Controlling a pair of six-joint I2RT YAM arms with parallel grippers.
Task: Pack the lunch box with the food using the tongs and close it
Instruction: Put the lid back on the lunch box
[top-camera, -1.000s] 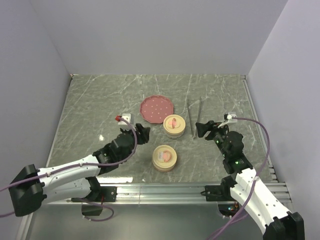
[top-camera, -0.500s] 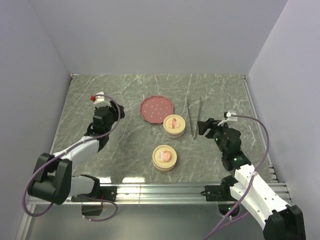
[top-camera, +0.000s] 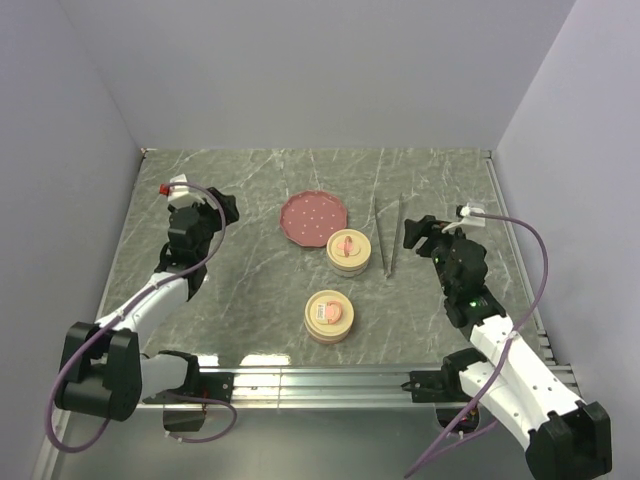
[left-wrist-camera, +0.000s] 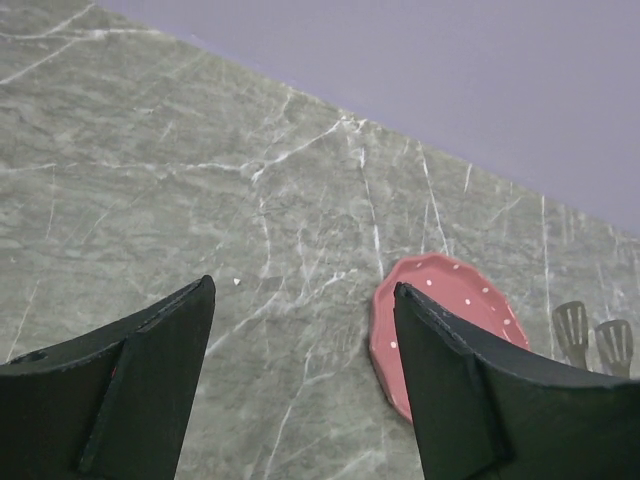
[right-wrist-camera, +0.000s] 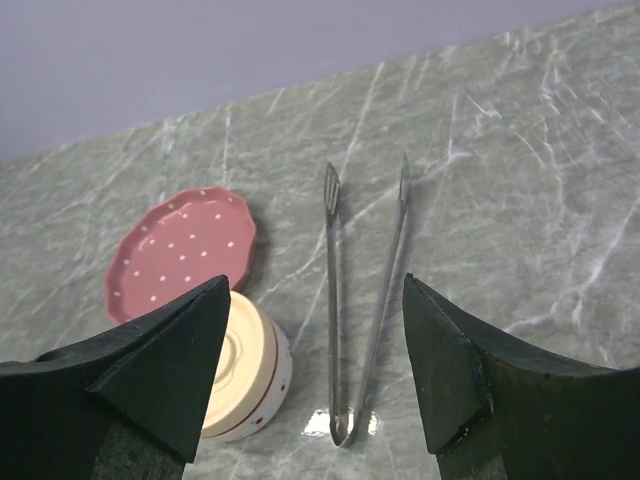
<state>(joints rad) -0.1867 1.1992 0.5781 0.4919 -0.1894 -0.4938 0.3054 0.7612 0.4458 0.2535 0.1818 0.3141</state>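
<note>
1. Grey-green marble forms the table (top-camera: 250, 190), with pale lilac walls on three sides.
2. The tongs (right-wrist-camera: 331, 300) lie flat on the marble right of centre, and nothing touches them. Their joined end is towards the arms and their two flattened tips spread towards the back wall.
3. The right gripper (right-wrist-camera: 316, 284) hovers just beside the tongs on their right. Its fingers are wide apart with nothing between them, and its wrist view shows the tongs in the gap ahead.
4. A round cream container (top-camera: 349, 251) with a pink-red knob on its lid stands just left of the tongs' joined end.
5. A second cream container (top-camera: 330, 315), lidded the same way, stands nearer the arms and apart from the first.
6. The pink plate (top-camera: 314, 218), dotted white, lies just behind the first container. Whether they touch cannot be told.
7. The left gripper (left-wrist-camera: 302, 290) is over the left part of the table, well apart from everything. Its fingers are spread and empty, and it faces the plate.
</note>
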